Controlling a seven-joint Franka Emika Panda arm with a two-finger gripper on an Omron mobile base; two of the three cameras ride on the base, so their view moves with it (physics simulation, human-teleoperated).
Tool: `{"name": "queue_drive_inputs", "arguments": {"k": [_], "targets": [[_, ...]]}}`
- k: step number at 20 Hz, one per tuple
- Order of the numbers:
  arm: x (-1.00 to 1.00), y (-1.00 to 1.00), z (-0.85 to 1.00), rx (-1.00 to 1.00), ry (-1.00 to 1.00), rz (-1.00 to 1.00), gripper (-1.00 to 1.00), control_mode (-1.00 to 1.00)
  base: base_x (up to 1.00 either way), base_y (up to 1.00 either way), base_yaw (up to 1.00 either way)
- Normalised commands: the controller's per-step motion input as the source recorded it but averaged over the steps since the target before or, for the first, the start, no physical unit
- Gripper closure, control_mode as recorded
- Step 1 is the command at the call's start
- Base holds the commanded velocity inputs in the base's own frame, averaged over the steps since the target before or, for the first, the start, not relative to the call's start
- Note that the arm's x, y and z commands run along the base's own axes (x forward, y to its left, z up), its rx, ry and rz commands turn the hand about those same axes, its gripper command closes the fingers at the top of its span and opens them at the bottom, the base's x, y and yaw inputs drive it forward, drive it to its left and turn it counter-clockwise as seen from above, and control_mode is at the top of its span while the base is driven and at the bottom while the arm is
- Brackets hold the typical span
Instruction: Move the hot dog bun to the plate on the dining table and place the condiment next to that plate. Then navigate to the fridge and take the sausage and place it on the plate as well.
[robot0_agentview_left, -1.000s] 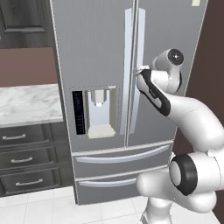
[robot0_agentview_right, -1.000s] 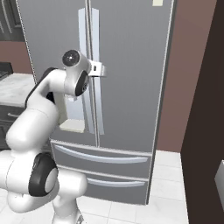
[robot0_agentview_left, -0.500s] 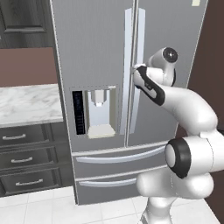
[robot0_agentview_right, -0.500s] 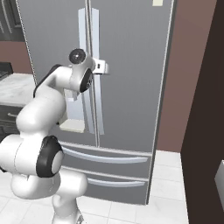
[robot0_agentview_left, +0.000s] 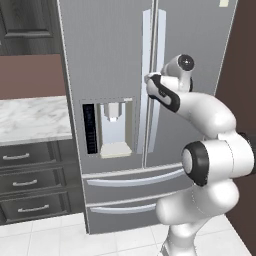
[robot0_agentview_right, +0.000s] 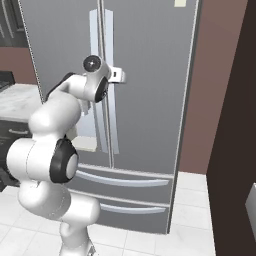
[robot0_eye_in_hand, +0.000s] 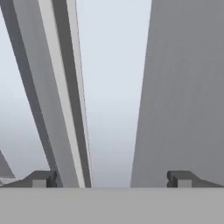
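Note:
The grey fridge stands right in front of me with both doors shut, so the sausage is hidden. My gripper is up against the long vertical handles at the door seam. In the hand view my gripper is open, its fingertips set wide to either side of a pale handle, with nothing gripped. The hot dog bun, the plate, the condiment and the dining table are out of view.
A water dispenser panel sits in the left door above two bottom drawers. A marble counter over dark drawers adjoins the fridge's left side. A brown wall and a dark cabinet side close the right.
The arm has reached forward and a little up, bringing the hand in against the fridge handles. The jaws stayed open and the doors stayed shut.

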Motion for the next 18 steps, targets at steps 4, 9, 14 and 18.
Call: {"name": "queue_drive_inputs", "arguments": {"k": [4,9,14,18], "targets": [[0.32,0.0,-0.05,0.0,0.0,0.0,-1.0,-1.0,0.0,0.0,0.0],[0.3,0.0,-0.01,0.0,0.0,0.0,-1.0,-1.0,0.0,0.0,0.0],[0.27,0.0,-0.03,0.0,0.0,0.0,-1.0,-1.0,0.0,0.0,0.0],[0.12,-0.03,0.0,0.0,-0.01,0.0,-1.0,-1.0,0.0,0.0,0.0]]}}
